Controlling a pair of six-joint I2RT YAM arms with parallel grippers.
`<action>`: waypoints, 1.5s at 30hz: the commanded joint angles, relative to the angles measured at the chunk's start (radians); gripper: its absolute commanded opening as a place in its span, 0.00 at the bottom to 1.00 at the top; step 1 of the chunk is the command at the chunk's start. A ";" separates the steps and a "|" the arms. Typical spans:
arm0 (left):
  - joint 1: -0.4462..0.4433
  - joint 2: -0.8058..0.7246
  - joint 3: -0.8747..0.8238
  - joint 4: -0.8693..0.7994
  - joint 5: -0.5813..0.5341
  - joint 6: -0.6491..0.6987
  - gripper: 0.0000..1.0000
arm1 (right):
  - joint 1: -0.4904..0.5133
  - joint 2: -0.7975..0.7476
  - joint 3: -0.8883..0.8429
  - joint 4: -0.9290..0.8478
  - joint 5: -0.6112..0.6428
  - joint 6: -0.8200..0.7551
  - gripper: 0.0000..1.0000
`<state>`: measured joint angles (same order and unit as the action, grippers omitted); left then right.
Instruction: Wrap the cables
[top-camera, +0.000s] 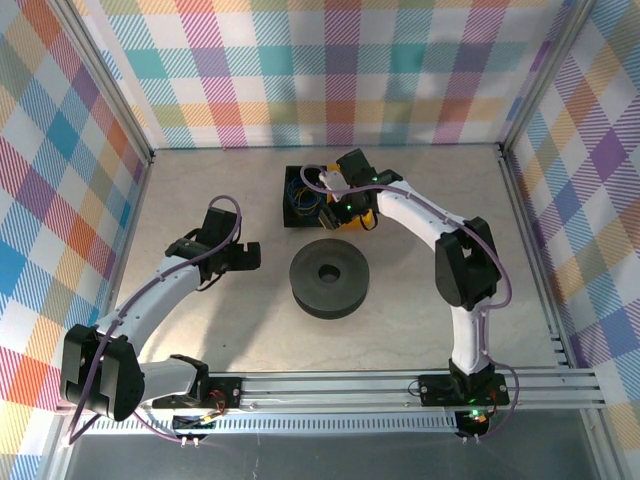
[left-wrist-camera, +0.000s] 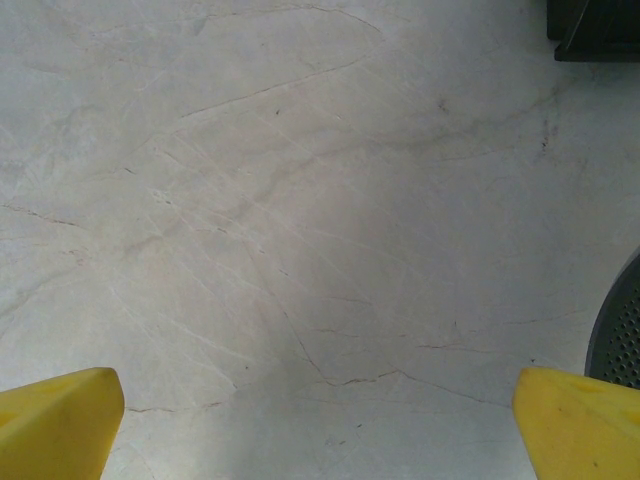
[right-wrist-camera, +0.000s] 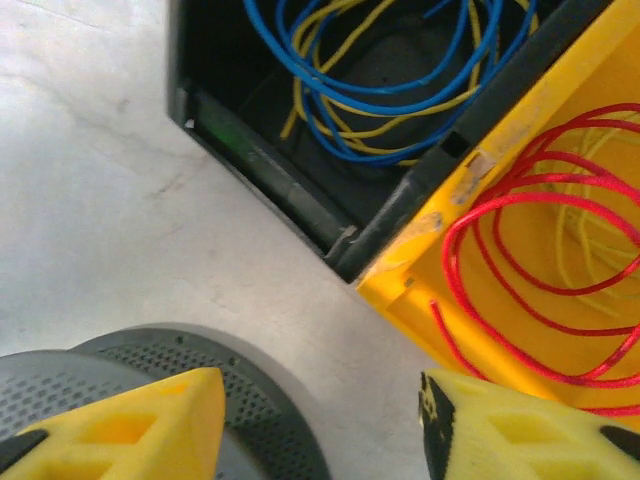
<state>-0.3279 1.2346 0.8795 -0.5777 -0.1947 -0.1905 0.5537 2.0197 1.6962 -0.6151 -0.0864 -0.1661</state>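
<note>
The cables (right-wrist-camera: 545, 160) are thin red wires lying in loose loops inside a yellow bin (right-wrist-camera: 470, 290). My right gripper (right-wrist-camera: 322, 400) hovers over the bin's near corner and is open, with nothing between its yellow fingers. One finger is over the black round spool (right-wrist-camera: 250, 410), the other over the bin's edge. From above, the right gripper (top-camera: 345, 203) sits at the bins, just behind the spool (top-camera: 330, 278). My left gripper (top-camera: 243, 256) stands open to the left of the spool, over bare table (left-wrist-camera: 300, 250), with nothing between its fingers.
A black bin (right-wrist-camera: 260, 170) holding blue and yellow wires (right-wrist-camera: 370, 100) adjoins the yellow bin on the left. Checked walls (top-camera: 330, 70) close in the table on three sides. A metal rail (top-camera: 400, 385) runs along the near edge.
</note>
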 joint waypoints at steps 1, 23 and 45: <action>-0.014 -0.025 0.013 -0.033 0.004 0.011 1.00 | -0.001 0.039 0.042 -0.013 0.068 -0.024 0.52; -0.016 -0.022 0.007 -0.025 0.007 0.015 1.00 | -0.001 0.130 0.111 -0.012 0.115 -0.012 0.41; -0.016 -0.021 0.011 -0.028 0.009 0.017 1.00 | -0.002 0.102 0.102 -0.002 0.163 -0.025 0.05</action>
<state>-0.3328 1.2346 0.8795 -0.5777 -0.1921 -0.1867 0.5537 2.1525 1.7805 -0.6125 0.0689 -0.1822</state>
